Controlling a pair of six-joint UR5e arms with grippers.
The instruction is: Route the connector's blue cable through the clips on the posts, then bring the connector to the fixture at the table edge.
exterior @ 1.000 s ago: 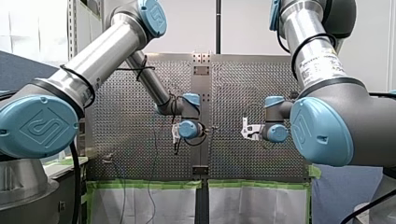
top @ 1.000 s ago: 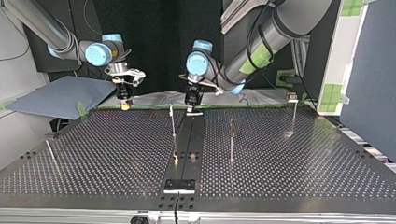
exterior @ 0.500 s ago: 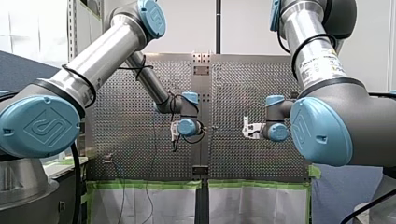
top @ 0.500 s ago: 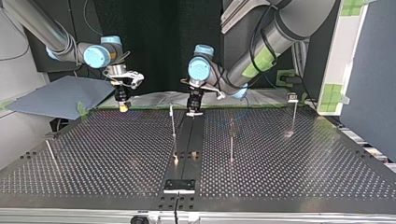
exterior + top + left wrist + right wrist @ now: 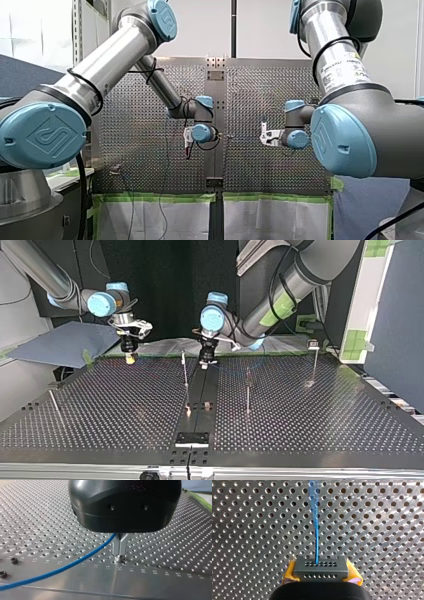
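My right hand (image 5: 321, 573) is clenched on the grey connector (image 5: 320, 566), yellow pads (image 5: 289, 572) on either side. Its blue cable (image 5: 316, 530) runs straight ahead at twelve o'clock over the tabletop (image 5: 387, 542). My left hand (image 5: 120, 555) pinches that cable low over the tabletop. In the top view the fixture (image 5: 191, 438) sits at six o'clock, well apart from both.

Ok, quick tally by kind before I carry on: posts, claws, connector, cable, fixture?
posts: 4
claws, my left claw and my right claw: 2
connector: 1
blue cable: 1
fixture: 1
Total: 9
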